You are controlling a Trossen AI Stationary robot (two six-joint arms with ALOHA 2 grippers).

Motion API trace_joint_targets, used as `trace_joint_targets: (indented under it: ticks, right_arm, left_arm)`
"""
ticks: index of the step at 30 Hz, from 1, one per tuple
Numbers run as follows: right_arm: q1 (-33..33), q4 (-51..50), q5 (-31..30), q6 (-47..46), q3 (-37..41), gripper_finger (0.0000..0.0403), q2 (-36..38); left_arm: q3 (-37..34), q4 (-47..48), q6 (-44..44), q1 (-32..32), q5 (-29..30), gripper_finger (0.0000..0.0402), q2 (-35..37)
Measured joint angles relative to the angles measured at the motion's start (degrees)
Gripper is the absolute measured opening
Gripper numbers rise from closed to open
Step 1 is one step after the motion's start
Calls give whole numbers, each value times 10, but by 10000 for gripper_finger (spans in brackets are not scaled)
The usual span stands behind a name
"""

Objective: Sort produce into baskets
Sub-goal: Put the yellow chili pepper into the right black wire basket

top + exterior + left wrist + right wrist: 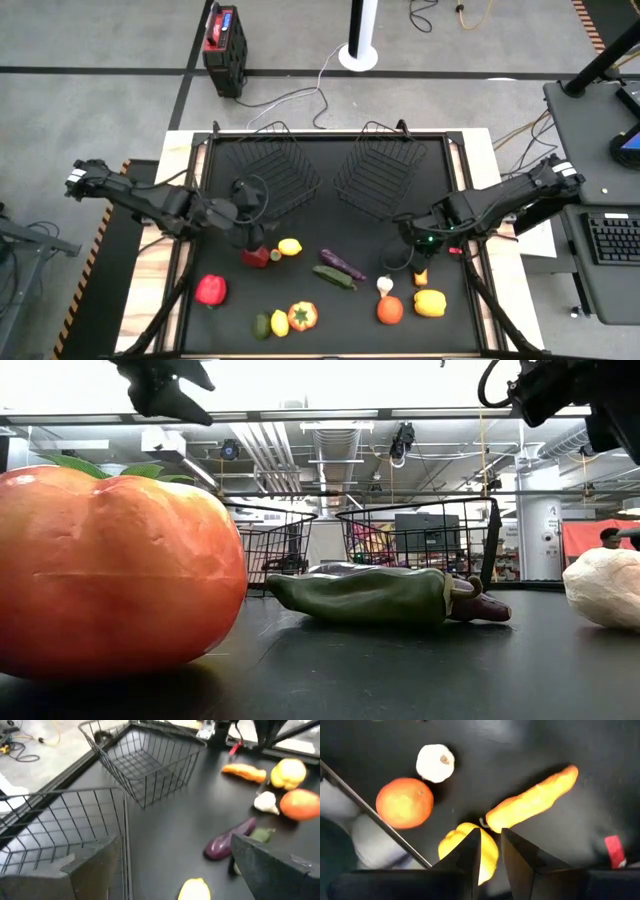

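Two black wire baskets [268, 165] [380, 170] stand at the table's far side, nothing in them. Produce lies on the black mat. My left gripper [250, 238] [182, 870] is open and empty, over a red fruit [255, 257], next to a lemon [290, 246]. My right gripper [418, 250] [490, 837] has its fingers almost together and is empty. It hangs above the stem end of the carrot [535, 800], which lies on the mat beside a yellow pepper [470, 850]. In the low view both grippers are well above the table.
An eggplant [342, 263] and a cucumber [334, 277] lie mid-table. Garlic [385, 285] and an orange fruit [390, 310] lie near the carrot. A red pepper [211, 290], an orange pepper [302, 316], a yellow piece [279, 322] and a green piece [262, 325] lie near the front edge.
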State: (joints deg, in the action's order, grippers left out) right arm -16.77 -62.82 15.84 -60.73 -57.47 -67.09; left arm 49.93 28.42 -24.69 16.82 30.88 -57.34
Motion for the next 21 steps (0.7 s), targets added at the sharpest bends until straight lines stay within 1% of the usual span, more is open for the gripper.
trace_joint_targets:
  ticks: [2, 4, 9, 12, 18, 21]
  right_arm:
    - [0, 0, 0, 35, 0, 68, -1]
    - [0, 1, -1, 49, 0, 68, -5]
    - [3, 2, -48, 57, 0, 68, -14]
    - [4, 0, -72, 15, 0, 68, -17]
    - [-6, -16, -59, -102, 0, 68, -17]
    - [-21, -27, -54, -105, 6, 73, -17]
  left_arm:
    - [0, -1, 6, 0, 1, 362, 2]
    - [0, 0, 7, 0, 1, 362, 2]
    - [0, -1, -16, 0, 1, 362, -9]
    - [0, -3, -27, 0, 1, 362, -16]
    - [0, -16, -43, 0, 0, 362, -31]
    - [-1, -21, -48, 0, 0, 362, -34]
